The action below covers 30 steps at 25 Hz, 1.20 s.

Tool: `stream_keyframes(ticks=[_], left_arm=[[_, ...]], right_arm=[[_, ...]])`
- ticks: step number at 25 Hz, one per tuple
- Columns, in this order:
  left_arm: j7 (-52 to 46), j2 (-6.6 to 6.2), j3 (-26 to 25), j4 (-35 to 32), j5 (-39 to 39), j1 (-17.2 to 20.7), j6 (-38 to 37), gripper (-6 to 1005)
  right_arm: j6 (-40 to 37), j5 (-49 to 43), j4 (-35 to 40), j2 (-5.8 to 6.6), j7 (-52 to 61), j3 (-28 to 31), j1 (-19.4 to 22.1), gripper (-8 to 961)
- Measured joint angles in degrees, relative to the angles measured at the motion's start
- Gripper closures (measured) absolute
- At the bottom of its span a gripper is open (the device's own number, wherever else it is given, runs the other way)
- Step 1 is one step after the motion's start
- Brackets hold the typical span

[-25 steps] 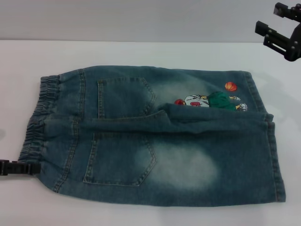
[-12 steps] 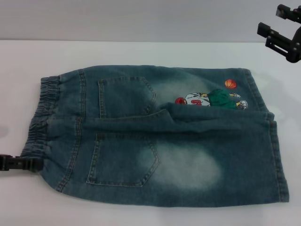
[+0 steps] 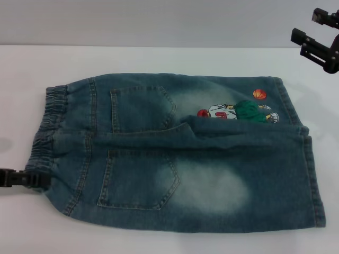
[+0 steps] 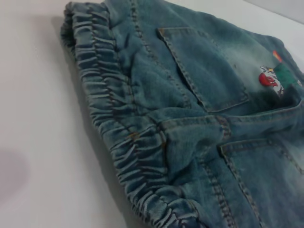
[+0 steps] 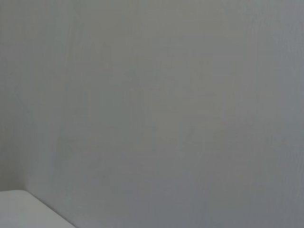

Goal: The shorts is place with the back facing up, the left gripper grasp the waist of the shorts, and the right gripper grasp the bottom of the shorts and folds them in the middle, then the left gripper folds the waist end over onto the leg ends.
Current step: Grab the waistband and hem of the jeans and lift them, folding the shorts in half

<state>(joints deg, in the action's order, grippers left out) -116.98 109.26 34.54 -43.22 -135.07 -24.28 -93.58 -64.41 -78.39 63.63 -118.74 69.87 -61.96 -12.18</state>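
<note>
Shorts (image 3: 180,153) flat on white table (image 3: 159,58), back up, waistband toward my left. My left gripper (image 3: 24,181) at near waist corner, touching denim; can't tell if clamped. My right gripper (image 3: 317,42) raised far right, fingers apart, empty. Lengthwise fold not yet done; waist-to-hem fold remains. Count: one shorts, two back pockets, two grippers.

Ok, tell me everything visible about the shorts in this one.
The shorts are faded blue denim, lying flat on the white table, not yet folded lengthwise. Two back patch pockets face up. The ruffled elastic waistband points to the robot's left, the straight stitched hems to its right. A cartoon print with an orange basketball shows near the hems. The left hand sits at the waistband's near corner.
</note>
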Motion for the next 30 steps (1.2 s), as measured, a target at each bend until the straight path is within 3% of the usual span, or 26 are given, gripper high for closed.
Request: stream_keyframes(ticks=[22, 28, 30], left_arm=[[-0.04, 0.26, 0.52, -0.02, -0.42, -0.47, 0.32, 137], [0.10, -0.04, 1.43, 0.06, -2.51, -0.52, 0.25, 218], [0.07, 0.14, 1.45, 0.00, -3.24, -0.63, 0.27, 464]], right_arm=[[0.26, 0.00, -0.17, 0.00, 0.00, 0.85, 0.06, 377], [0.25, 0.08, -0.17, 0.00, 0.00, 0.97, 0.12, 377], [0.24, 0.11, -0.17, 0.00, 0.00, 0.97, 0.13, 377]])
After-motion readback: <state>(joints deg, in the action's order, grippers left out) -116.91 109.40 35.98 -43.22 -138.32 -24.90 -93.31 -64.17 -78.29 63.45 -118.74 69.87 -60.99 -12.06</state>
